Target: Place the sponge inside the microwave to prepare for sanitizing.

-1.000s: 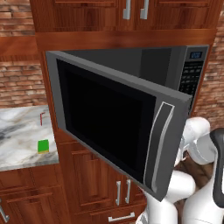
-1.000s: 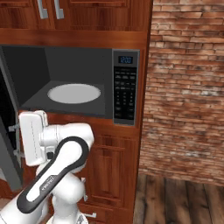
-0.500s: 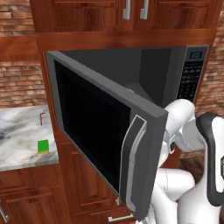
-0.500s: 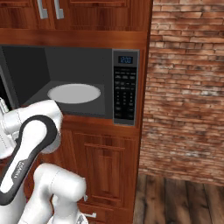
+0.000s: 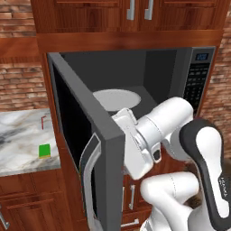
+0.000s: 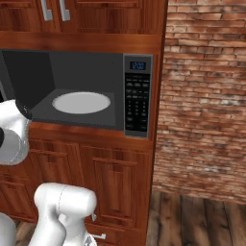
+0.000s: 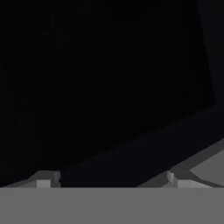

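The sponge [image 5: 44, 150], a small green block, lies on the marble counter [image 5: 18, 135] left of the microwave [image 5: 200, 76]. Its dark glass door [image 5: 72, 122] stands wide open, with the curved grey handle [image 5: 88, 169] facing outward. Inside, the pale turntable [image 5: 116, 99] is bare, as the right base view confirms for the turntable [image 6: 80, 102] beside the keypad [image 6: 138, 98]. My white hand [image 5: 130, 135] sits just behind the door's free edge, its fingers hidden there. In the hand view my gripper [image 7: 109, 181] is open, fingertips [image 7: 43, 181] far apart, facing the door's dark inner surface with nothing between them.
A thin red stick [image 5: 43, 122] lies on the counter behind the sponge. Wooden cabinets [image 5: 135, 13] run above and below the microwave. A brick wall [image 6: 206, 96] and wood floor [image 6: 192, 221] lie to the right.
The microwave door has swung much further open to the left. My arm and hand moved left along with its edge, and the turntable now shows in the left base view.
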### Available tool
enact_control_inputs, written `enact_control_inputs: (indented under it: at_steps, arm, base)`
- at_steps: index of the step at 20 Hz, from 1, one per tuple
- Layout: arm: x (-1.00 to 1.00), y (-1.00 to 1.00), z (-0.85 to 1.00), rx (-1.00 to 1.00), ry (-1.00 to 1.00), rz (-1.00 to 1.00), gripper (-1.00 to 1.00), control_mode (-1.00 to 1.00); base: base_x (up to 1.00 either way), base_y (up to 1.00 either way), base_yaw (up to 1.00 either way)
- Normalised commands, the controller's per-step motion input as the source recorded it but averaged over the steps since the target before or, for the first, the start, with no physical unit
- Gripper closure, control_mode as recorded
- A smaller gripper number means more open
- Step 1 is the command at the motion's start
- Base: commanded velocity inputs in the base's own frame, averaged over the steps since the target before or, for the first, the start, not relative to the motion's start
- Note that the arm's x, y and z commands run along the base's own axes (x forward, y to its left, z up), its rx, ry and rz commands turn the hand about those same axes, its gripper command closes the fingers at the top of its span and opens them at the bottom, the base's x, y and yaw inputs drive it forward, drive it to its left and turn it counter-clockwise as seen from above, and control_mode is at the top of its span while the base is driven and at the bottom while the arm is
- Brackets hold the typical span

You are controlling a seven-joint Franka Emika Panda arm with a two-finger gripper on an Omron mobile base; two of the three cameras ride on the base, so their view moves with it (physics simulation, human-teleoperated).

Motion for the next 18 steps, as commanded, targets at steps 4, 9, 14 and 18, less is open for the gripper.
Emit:
enact_control_inputs:
  at_steps: [4,9,14,18]
  arm:
    - [-0.66,0.61,-0.56,0.11,0.00,-0.46,-1.00,-1.00]
    - [-0.63,0.51,-0.61,0.11,0.00,-0.44,-1.00,-1.00]
    - [-0.48,0.19,-0.68,0.11,0.00,-0.41,-1.00,-1.00]
    - [-0.34,0.05,-0.68,0.06,0.01,-0.36,-1.00,-1.00]
  base:
    - [0.00,0.00,0.00]
    - [0.00,0.00,0.00]
    - [0.00,0.00,0.00]
    - [0.00,0.00,0.00]
